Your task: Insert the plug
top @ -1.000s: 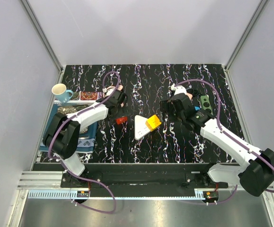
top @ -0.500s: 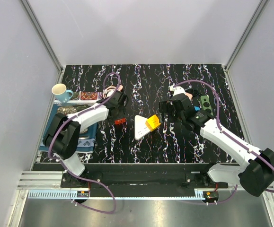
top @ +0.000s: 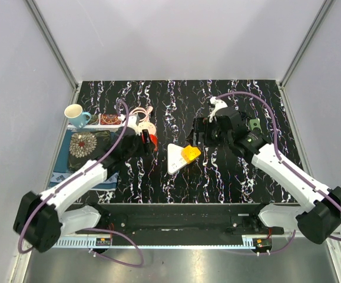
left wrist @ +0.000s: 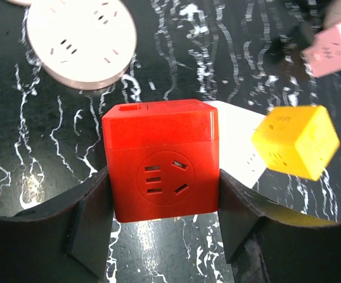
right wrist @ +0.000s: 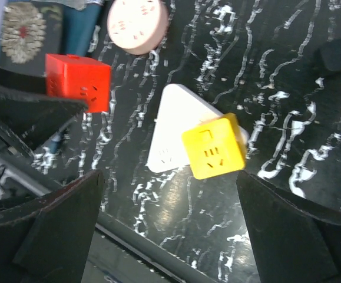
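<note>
My left gripper (top: pixel 145 141) is shut on a red cube plug (top: pixel 152 139); in the left wrist view the cube (left wrist: pixel 161 165) sits squarely between both fingers (left wrist: pixel 93 218), socket face towards the camera. A white triangular socket board (top: pixel 175 160) lies at the table's middle with a yellow cube (top: pixel 189 152) on its right corner, just right of the red cube. My right gripper (top: pixel 202 134) is open and empty, above and right of the yellow cube (right wrist: pixel 212 145). The right wrist view also shows the board (right wrist: pixel 179 118) and the red cube (right wrist: pixel 79 82).
A round pink socket (top: pixel 146 127) lies just behind the left gripper. A patterned mat (top: pixel 82 147) and a cup (top: pixel 75 113) are at the left edge. A green part (top: pixel 254 125) lies by the right arm. A pink cube (left wrist: pixel 335 50) lies further left.
The red cube lay loose on the table; now my left gripper holds it, with the left arm swung up and forward. My right gripper has shifted slightly left.
</note>
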Available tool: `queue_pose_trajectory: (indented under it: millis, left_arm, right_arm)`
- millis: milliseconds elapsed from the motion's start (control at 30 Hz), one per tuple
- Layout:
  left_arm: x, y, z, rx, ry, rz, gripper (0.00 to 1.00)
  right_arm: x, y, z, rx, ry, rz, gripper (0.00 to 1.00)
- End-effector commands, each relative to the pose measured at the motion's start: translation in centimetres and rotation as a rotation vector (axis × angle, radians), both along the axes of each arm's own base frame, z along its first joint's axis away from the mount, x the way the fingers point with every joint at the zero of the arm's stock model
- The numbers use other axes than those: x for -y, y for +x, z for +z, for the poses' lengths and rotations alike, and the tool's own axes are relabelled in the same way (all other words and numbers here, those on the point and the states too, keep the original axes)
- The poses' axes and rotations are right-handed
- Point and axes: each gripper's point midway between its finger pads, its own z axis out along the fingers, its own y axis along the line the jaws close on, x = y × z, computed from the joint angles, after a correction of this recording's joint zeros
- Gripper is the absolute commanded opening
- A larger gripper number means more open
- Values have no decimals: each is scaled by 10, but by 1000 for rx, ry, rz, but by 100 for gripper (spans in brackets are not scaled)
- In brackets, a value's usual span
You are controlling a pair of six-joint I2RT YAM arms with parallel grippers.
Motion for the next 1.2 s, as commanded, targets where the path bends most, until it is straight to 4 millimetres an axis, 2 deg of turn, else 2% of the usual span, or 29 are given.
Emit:
queue_pose_trajectory:
  millis: [0, 233, 400, 667, 833, 1167]
  left_arm:
    - [25, 0, 71, 353, -96, -223, 18]
    - [30, -37, 124, 685, -75, -443, 17]
    - [37, -59, 137, 800, -39, -574, 18]
    - [46, -72, 146, 918, 85, -724, 18]
    - [53, -75, 156, 974, 120, -774, 19]
    - [65, -77, 168, 1018, 106, -811, 19]
  right_arm:
    - [-28, -11, 33, -50, 152, 94, 100]
    - [-57, -27, 62, -144, 276, 211, 100]
    - [-71, -33, 75, -214, 322, 272, 100]
    - [-90, -40, 97, -278, 380, 382, 100]
    - [-98, -41, 94, -324, 390, 421, 100]
    - [-108, -34, 73, -372, 359, 465, 100]
